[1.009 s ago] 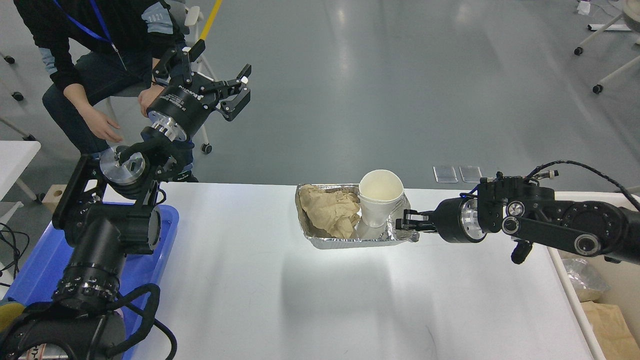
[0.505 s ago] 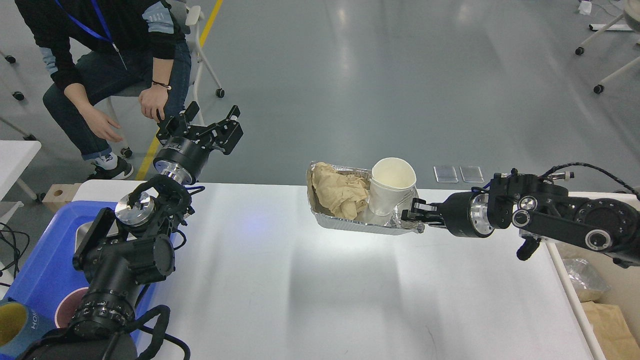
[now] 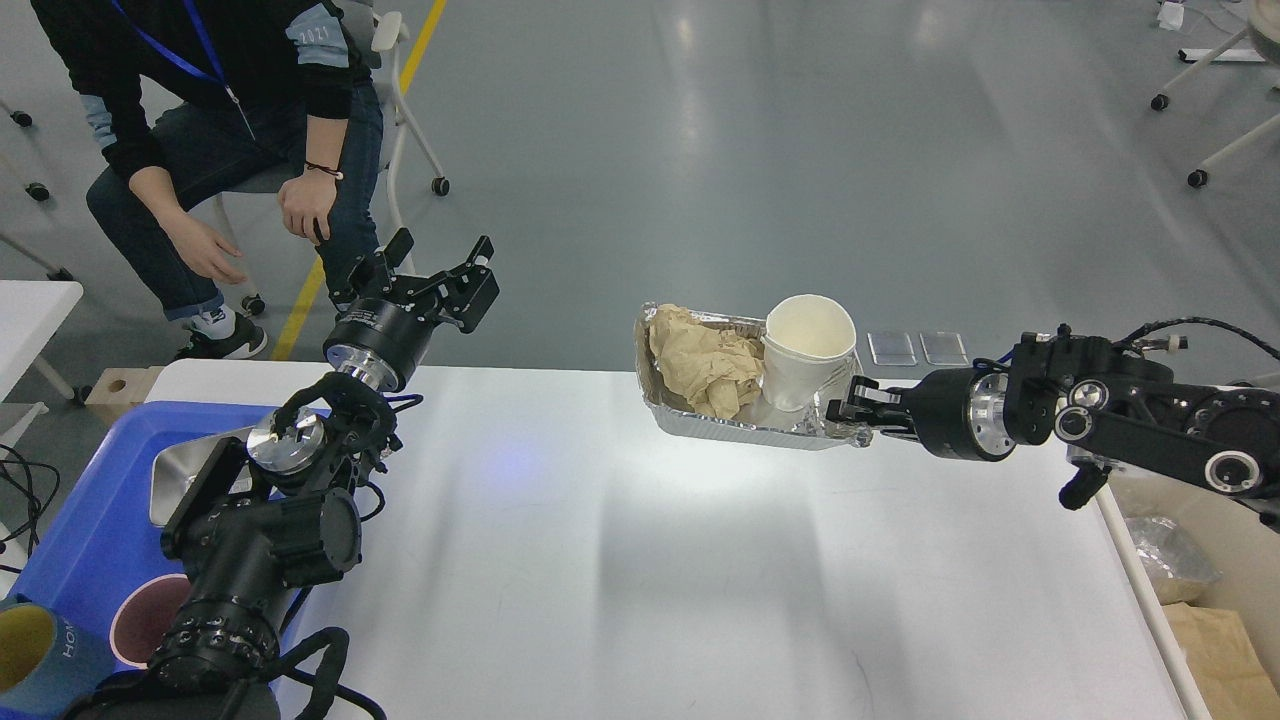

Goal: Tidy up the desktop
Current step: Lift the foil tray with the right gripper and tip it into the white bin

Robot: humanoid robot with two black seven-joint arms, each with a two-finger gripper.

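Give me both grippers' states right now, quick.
Left gripper: open, holding nothing, raised beyond the desktop's far left edge.
Right gripper: shut on the foil tray, which holds crumpled brown paper and a paper cup.

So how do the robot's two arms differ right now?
The right gripper is shut on the foil tray, holding it above the desktop; the left gripper holds nothing. Its fingers are spread open, pointing up and away; the right's point sideways. Both are black.
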